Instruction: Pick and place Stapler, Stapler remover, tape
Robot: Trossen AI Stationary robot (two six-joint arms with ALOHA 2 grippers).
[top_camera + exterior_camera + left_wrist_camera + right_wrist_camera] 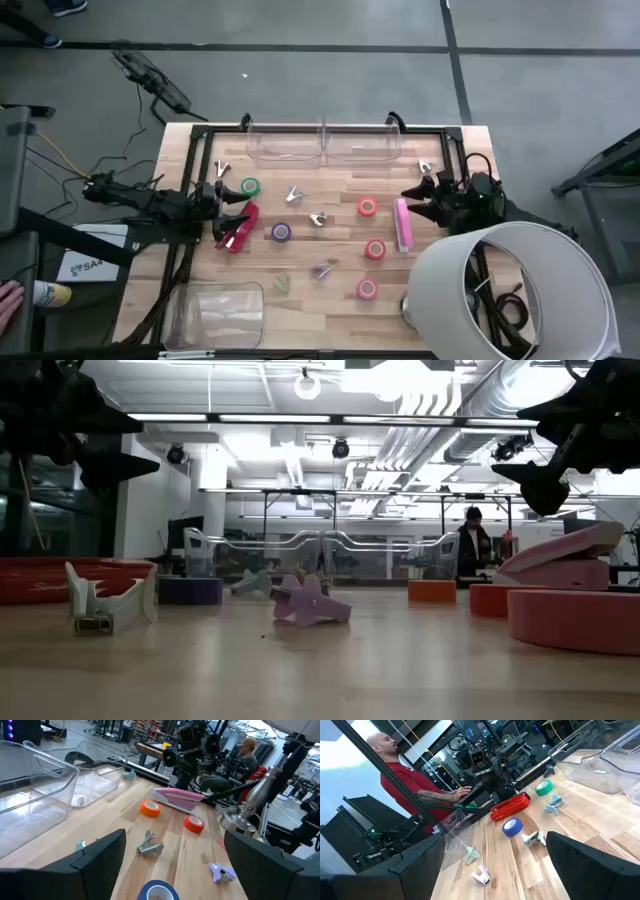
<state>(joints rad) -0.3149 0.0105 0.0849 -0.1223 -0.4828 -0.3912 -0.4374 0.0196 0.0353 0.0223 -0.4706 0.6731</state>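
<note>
The left gripper (238,212) hangs above the table's left side with its fingers spread wide and nothing between them, just over the red stapler (238,228), which lies flat on the wood beside the green tape roll (249,186). The right gripper (418,197) hovers over the right side, jaws likewise wide apart and empty, close to the pink stapler (403,224). A purple tape roll (281,232) sits near the table's middle, and red-pink rolls (367,207) are scattered between the middle and the pink stapler. Several small staple removers (294,194) lie loose about the boards; one near the front edge looks greenish, though it is too small to be sure. Two clear bins (322,144) stand along the far edge and another clear bin (214,312) at the near left corner.
</note>
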